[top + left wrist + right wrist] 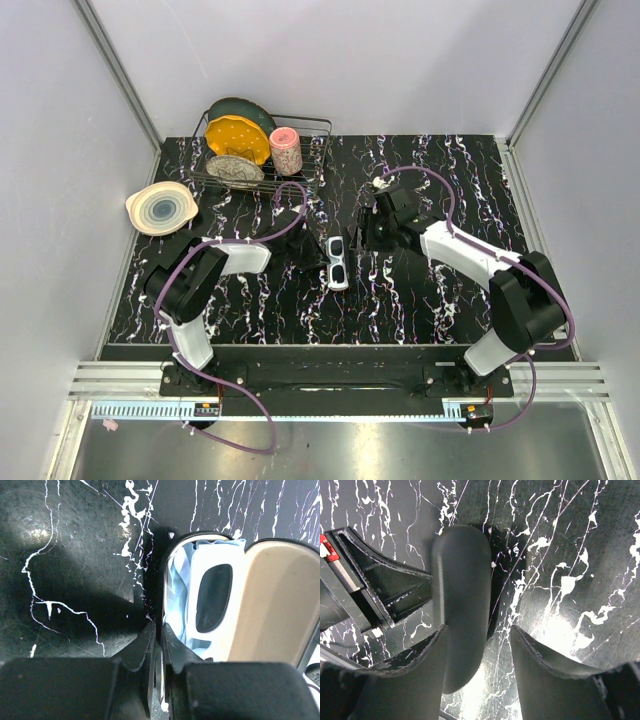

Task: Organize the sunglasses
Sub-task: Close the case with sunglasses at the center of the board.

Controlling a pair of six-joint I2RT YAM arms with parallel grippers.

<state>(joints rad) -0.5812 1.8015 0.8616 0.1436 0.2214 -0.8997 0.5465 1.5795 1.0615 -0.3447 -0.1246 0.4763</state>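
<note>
My left gripper (159,630) is pinched almost shut on the near rim of the case (280,605), I judge to steady its base. My right gripper (479,630) stands part open and empty, with the lid (462,605) just beside one finger, placed to push it closed. Beyond my left fingers, the sunglasses (215,597) lie in the open case on the cloth (175,580).

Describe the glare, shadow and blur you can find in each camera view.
Top view: evenly lit, with glare only on the metal strip along the bottom edge. Left wrist: a bright spot on the table and a deep shadow left of the case. Right wrist: glare on the table, and the dark lid is blurred.
</note>
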